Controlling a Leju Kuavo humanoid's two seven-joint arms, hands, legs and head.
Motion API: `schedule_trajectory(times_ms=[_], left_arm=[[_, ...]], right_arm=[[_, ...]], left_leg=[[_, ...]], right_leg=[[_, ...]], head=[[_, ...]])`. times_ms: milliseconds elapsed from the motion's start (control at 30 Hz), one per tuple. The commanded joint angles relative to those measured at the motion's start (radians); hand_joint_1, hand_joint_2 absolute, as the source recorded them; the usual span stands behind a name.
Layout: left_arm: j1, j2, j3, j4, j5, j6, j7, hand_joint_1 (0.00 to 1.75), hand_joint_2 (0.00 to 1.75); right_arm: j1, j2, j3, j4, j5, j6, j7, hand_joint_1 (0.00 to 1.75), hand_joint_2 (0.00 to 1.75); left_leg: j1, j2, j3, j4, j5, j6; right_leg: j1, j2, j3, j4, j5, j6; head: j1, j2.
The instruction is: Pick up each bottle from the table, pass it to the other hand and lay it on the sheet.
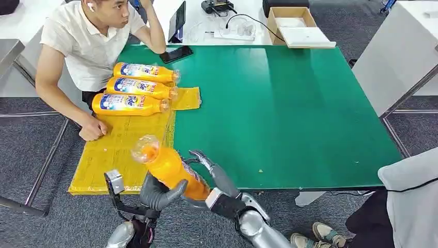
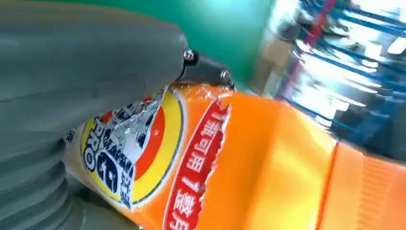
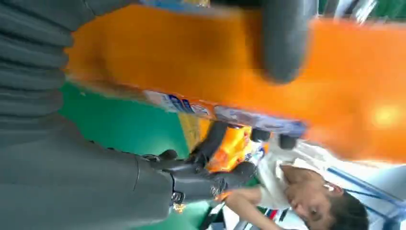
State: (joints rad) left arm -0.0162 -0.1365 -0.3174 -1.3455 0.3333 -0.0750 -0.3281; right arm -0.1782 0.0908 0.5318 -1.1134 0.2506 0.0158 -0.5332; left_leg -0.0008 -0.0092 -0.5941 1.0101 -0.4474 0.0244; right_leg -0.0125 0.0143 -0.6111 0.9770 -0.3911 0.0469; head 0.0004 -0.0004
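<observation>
Mid-handoff at the table's 6 o'clock edge — the orange bottle is in both hands, left hand wrapped round its base, right hand loosely cupping it, so I'd firm up the left before the right lets go — then lay it on the yellow sheet at 10 o'clock.

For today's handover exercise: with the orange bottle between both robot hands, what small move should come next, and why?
Probably the right hand should let go. The left hand already wraps the orange bottle's lower end, while the right hand's fingers look spread alongside it. Three bottles already lie on the yellow sheet, with bare sheet nearer the robot for this one.
</observation>
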Motion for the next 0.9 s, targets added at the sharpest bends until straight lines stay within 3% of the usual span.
schedule_trajectory(times_ms=[33,100,167,267,433,533,667,767,900], left_arm=[[0.025,0.042,0.05,-0.01,-0.136,0.173,-0.007,1.75,1.75],[0.06,0.052,0.071,-0.077,-0.267,0.295,-0.053,1.75,1.75],[0.083,0.071,0.084,-0.14,-0.59,0.519,-0.082,1.75,1.75],[0.082,0.088,0.124,-0.194,-0.802,0.603,-0.048,1.75,1.75],[0.049,0.119,0.157,-0.205,-0.87,0.582,-0.004,1.75,1.75],[-0.011,0.151,0.187,-0.101,-1.215,0.658,0.121,1.75,1.75],[-0.033,0.155,0.193,-0.06,-1.212,0.66,0.114,1.75,1.75],[-0.115,0.189,0.165,0.086,-1.433,0.616,0.226,1.75,1.75],[-0.297,0.157,0.145,0.408,-1.384,0.467,0.236,1.75,1.75]], right_arm=[[0.124,-0.038,-0.07,-0.167,0.059,-0.118,-0.027,0.0,0.0],[0.202,-0.054,-0.122,-0.258,0.076,-0.156,-0.032,0.0,0.0],[0.263,-0.057,-0.178,-0.334,0.083,-0.198,-0.047,0.0,0.0],[0.303,-0.049,-0.23,-0.402,0.13,-0.281,-0.073,0.0,0.0],[0.314,-0.024,-0.288,-0.445,0.1,-0.314,-0.084,0.0,0.0],[0.297,-0.005,-0.318,-0.411,0.073,-0.288,-0.082,0.0,0.0],[0.291,-0.001,-0.319,-0.394,0.072,-0.288,-0.084,0.0,0.0],[0.266,0.005,-0.312,-0.354,0.063,-0.261,-0.09,0.0,0.0],[0.196,0.031,-0.306,-0.258,0.046,-0.225,-0.085,0.0,0.0]], left_leg=[[0.0,0.001,0.004,-0.001,-0.001,-0.001],[0.0,-0.003,0.002,-0.001,-0.001,-0.001],[0.001,-0.003,0.002,-0.001,-0.001,-0.001],[0.001,-0.001,0.005,0.0,-0.003,-0.002],[0.0,-0.002,0.001,0.0,-0.002,-0.002],[0.0,0.0,0.001,0.0,-0.001,-0.002],[0.001,-0.002,0.002,-0.001,0.001,-0.002],[0.001,-0.001,0.003,-0.002,0.001,-0.002],[0.0,-0.003,0.002,-0.002,0.002,-0.002]], right_leg=[[0.0,-0.001,0.003,0.0,-0.002,-0.002],[0.0,-0.005,0.001,0.0,-0.002,-0.001],[0.001,-0.005,0.002,0.0,-0.003,-0.001],[0.001,-0.004,0.004,0.0,-0.004,-0.002],[0.001,-0.004,0.001,0.001,-0.003,-0.002],[0.001,-0.002,0.0,0.0,-0.002,-0.002],[0.001,-0.004,0.001,-0.001,-0.001,-0.002],[0.001,-0.003,0.002,-0.001,-0.001,-0.002],[0.0,-0.004,0.002,-0.001,-0.001,-0.002]], head=[[-0.001,0.0],[0.0,0.0],[0.0,0.0],[0.001,0.0],[0.0,0.0],[0.0,0.0],[0.0,0.0],[0.0,0.0],[0.0,0.0]])
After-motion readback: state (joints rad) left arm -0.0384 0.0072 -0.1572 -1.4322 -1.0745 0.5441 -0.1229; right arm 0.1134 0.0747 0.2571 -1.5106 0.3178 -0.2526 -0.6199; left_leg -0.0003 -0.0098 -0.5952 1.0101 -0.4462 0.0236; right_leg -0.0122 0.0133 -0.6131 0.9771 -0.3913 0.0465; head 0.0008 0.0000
